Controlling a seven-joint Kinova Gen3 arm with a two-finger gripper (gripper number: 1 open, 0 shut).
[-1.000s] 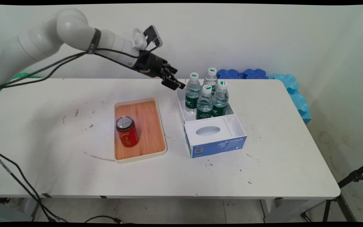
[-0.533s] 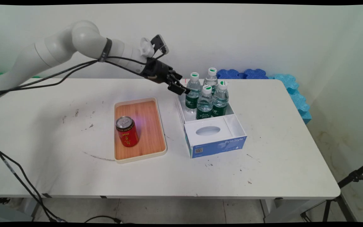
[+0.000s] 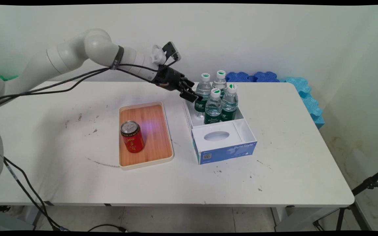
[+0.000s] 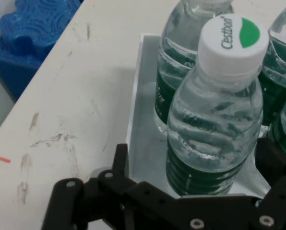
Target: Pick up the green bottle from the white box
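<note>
Here, from above, my gripper is at the back-left bottle of four in the white box. My fingers look open, one on each side of it, not squeezing yet. The other bottles stand packed close in front and to its right. A red can stands on the tray, well apart.

Now, from my hand, the bottle sits between my fingers, its white cap on. It looks full, so I think it is a bit heavy. The clear sides look smooth and may squash. I would hold the body above the green label. The box wall is just beside one finger. The room is tight.
</note>
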